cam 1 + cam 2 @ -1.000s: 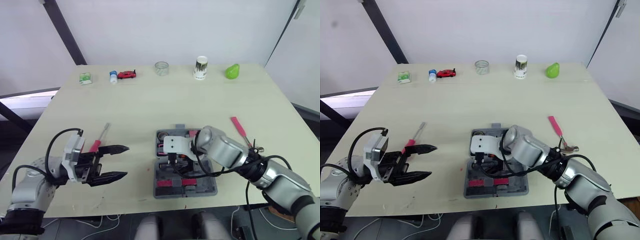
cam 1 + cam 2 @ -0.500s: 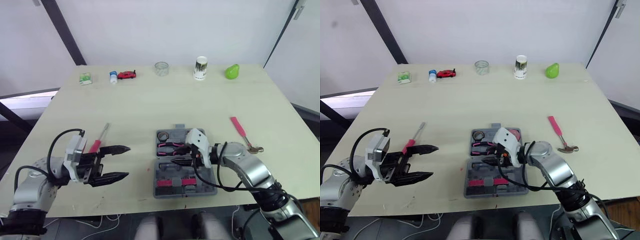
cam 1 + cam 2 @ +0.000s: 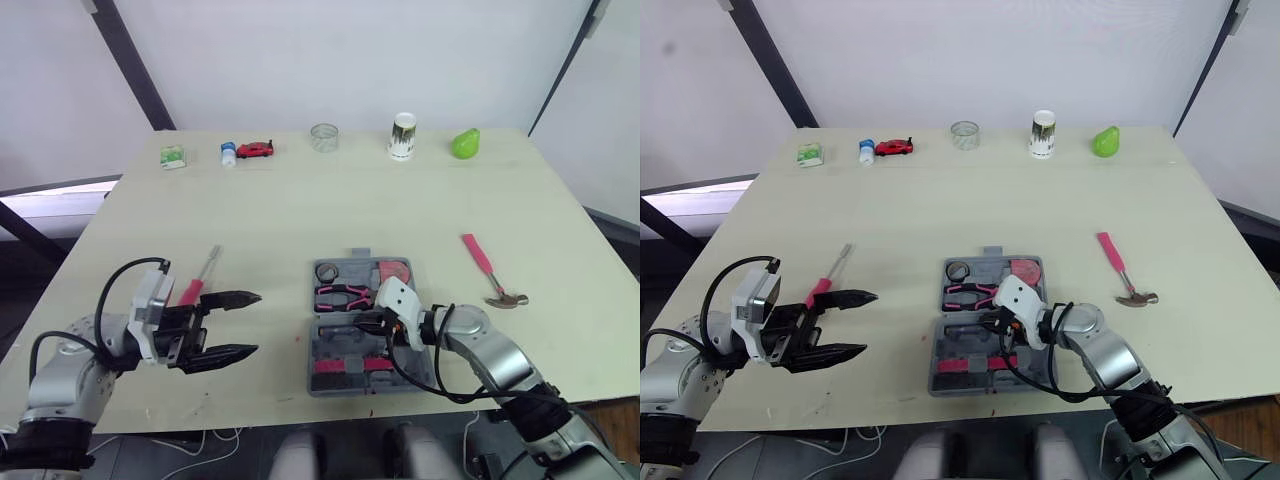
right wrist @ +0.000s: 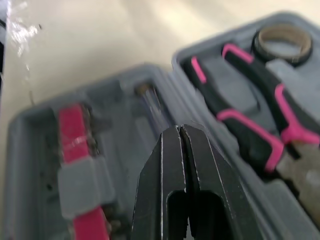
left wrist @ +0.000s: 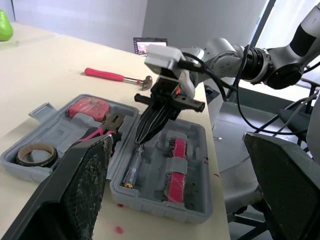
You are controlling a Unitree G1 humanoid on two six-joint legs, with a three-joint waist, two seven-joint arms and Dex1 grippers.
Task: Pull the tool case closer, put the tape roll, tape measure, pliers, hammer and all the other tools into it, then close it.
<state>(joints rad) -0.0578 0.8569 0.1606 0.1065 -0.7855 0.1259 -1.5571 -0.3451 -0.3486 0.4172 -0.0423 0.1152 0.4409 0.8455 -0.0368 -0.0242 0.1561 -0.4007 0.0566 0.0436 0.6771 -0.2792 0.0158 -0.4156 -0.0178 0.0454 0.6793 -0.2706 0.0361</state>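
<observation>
the open grey tool case lies flat at the lower centre of the left eye view, near the table's front edge, both halves facing up. in the half farther up the frame sit the tape roll at its left corner, the pink tape measure at its right corner, and the pink-and-black pliers just below them. the nearer half holds a slim clear-handled driver in a groove and a pink strip clipped beside it. the right gripper reaches in from the lower right and hangs over the middle of the case, its two black fingers pressed together with nothing seen between them, the tips pointing down close to the driver. the left gripper is in the lower left of the frame, well apart from the case, its fingers spread wide and empty, aimed toward the case. just behind it a red-handled screwdriver lies on the table, partly hidden by the gripper. the hammer, pink handle and metal head, lies on the table to the right of the case, apart from it. along the upper edge of the table stand a green box, a small bottle, a red toy car, a clear round container, a cup and a green pear
</observation>
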